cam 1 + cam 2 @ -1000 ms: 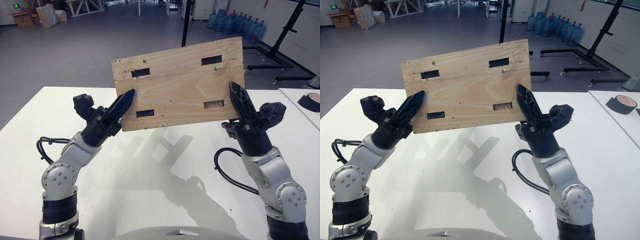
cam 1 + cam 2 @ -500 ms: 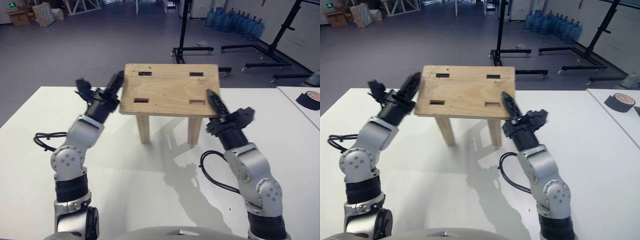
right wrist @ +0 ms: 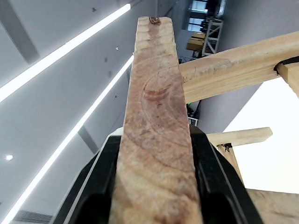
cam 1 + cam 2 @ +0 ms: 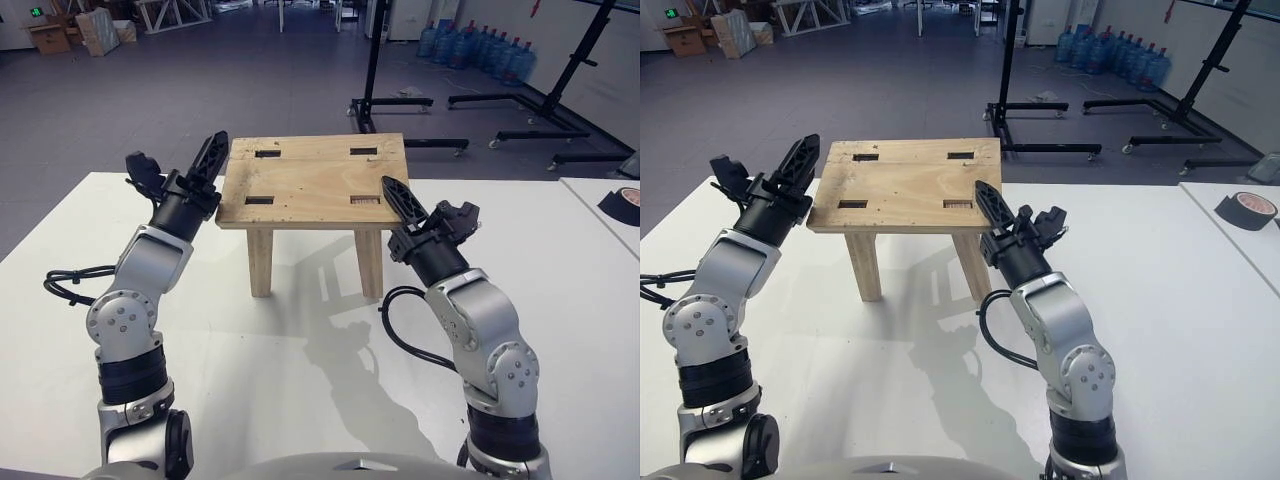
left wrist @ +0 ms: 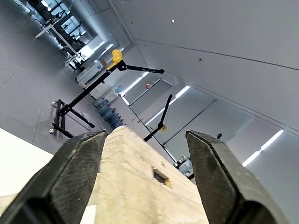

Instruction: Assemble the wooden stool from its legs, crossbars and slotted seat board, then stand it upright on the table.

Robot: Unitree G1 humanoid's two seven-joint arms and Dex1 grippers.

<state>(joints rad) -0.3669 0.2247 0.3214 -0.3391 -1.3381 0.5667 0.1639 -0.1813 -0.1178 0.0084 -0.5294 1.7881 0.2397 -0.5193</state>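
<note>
The assembled wooden stool [image 4: 310,180] is still tipped towards me on the white table [image 4: 300,390], its slotted seat board on top and two front legs [image 4: 261,262] on the surface. At the seat's left edge, my left gripper [image 4: 212,162] is open; the left wrist view has its fingers [image 5: 77,177] spread wide on either side of the board [image 5: 140,186]. My right gripper [image 4: 402,205] is shut on the seat's right edge. In the right wrist view the board's edge [image 3: 156,116] sits clamped between the fingers [image 3: 100,186], with crossbars beyond.
Black cables [image 4: 65,285] trail on the table by each arm. A roll of black tape [image 4: 620,203] lies on a neighbouring table at the right. Black wheeled stands [image 4: 400,100] and water bottles [image 4: 480,45] are on the floor behind.
The stool has swung from seat-facing-me and held up in the air to nearly upright, and has come down onto the table. Both arms went forward and down with it.
</note>
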